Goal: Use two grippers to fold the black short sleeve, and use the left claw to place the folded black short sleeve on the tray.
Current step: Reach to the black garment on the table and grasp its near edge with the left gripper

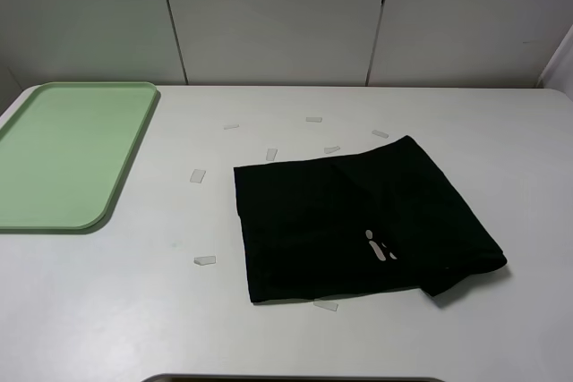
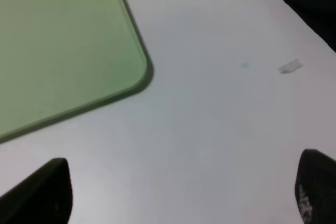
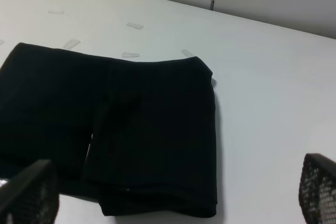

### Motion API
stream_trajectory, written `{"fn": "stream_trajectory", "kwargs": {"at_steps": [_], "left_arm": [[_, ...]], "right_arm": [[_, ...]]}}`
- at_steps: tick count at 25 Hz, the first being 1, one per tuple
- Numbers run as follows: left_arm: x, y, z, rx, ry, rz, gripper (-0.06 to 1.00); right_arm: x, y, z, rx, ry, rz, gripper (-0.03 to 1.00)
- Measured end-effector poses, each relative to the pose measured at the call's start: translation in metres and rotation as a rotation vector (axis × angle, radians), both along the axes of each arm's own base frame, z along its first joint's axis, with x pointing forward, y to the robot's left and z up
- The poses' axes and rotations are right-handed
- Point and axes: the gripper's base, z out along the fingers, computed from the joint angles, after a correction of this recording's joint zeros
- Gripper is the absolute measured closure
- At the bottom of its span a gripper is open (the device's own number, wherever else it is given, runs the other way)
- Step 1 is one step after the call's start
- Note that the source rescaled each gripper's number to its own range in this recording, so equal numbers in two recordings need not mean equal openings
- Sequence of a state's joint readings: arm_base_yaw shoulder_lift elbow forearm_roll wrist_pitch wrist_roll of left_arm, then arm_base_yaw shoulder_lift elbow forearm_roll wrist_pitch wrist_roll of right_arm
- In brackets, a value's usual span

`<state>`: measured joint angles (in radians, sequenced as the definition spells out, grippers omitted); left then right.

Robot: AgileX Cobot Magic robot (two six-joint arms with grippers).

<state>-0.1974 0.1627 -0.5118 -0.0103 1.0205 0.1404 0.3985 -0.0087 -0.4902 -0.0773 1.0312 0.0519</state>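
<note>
Folded black short sleeve (image 1: 358,225) well right of tray (image 1: 63,158). Near tray's corner, left gripper (image 2: 178,192); far from tray, right gripper (image 3: 173,192); both spread wide, gripping nothing.

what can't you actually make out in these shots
Lettering on the black short sleeve: exterior high, folds hide all but a few pale marks.
Tray: left edge cut off in exterior high; left wrist shows one blurred corner.
Left gripper, right gripper: outside exterior high; wrist views show only fingertips.
Pale scraps on the table: too small to identify.

Matt cloth shirt (image 1: 358,221), smooth plastic tray (image 1: 54,212)
</note>
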Motion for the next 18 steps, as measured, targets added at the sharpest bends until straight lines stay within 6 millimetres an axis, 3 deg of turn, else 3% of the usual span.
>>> {"fn": "stream_trajectory", "kwargs": {"at_steps": [7,14,18], "left_arm": [[0.062,-0.017,0.016,-0.124,0.075,0.060,0.11],[0.130,-0.040,0.009,-0.233,0.249,0.079,0.11],[0.159,-0.052,-0.001,-0.310,0.304,0.075,0.11]], "right_arm": [[0.000,0.000,0.000,0.000,0.000,0.000,-0.03],[0.000,0.000,0.000,0.000,0.000,0.000,-0.03],[0.000,0.000,0.000,0.000,0.000,0.000,-0.03]]}}
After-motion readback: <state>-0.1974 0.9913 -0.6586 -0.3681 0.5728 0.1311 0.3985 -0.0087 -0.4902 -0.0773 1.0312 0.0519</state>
